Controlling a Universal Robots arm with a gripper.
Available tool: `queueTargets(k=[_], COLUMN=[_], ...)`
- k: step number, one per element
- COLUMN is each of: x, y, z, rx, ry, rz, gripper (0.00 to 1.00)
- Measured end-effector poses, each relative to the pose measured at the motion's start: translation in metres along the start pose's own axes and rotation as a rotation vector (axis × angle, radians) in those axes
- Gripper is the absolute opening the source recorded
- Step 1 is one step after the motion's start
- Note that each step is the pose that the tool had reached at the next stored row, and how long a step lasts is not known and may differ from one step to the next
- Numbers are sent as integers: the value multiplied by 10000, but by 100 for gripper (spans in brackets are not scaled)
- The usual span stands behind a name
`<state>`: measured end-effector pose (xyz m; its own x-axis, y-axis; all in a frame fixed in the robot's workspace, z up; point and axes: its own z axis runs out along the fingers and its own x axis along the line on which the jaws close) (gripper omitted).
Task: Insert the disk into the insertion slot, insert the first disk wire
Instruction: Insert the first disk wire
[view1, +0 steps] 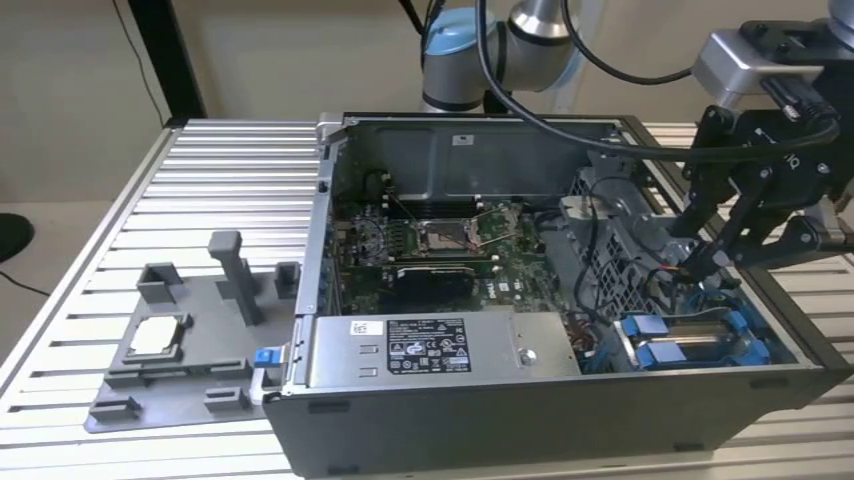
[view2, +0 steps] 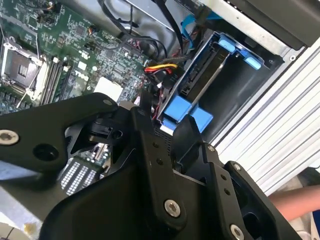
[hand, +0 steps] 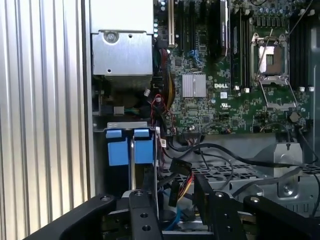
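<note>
- The pincer (hand: 174, 186) sits closest to both wrist cameras. Its black fingers (hand: 142, 215) stand apart with a clear gap. In the first wrist view a plug (hand: 176, 195) with yellow and red leads shows in that gap, and whether either finger touches it cannot be told.
- The bench (view1: 200, 180), ribbed and silver, carries everything.
- The case (view1: 534, 430), open on top, takes up the middle of the bench. In the exterior view the pincer hangs over it at that view's right end, just above the drive cage.
- The motherboard (view1: 441, 240) lies flat on the case floor.
- The power box (view1: 427, 345), grey with a printed label, runs along the case's near wall in the exterior view.
- A grey fixture (view1: 174, 370) rests on the bench to the exterior view's left of the case, well apart from the pincer.
- The slot (view1: 741, 322), a bay with blue rails, lies in the case corner beside the power box.
- The disk (view2: 205, 75) stands on edge inside the slot, with blue tabs (view2: 177, 107) at the end towards the power box, just past the fingertips.
- Red, yellow and black wires (view2: 160, 67) bunch near that tabbed end.
</note>
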<state>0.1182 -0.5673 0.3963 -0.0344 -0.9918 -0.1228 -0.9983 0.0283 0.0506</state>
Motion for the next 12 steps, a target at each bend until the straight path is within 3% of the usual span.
queueTargets(k=[5,12], x=[-55,-72], y=[-15,-143], z=[16,56], rx=[2,4], ry=[1,0], rz=[1,0], gripper=[100,100])
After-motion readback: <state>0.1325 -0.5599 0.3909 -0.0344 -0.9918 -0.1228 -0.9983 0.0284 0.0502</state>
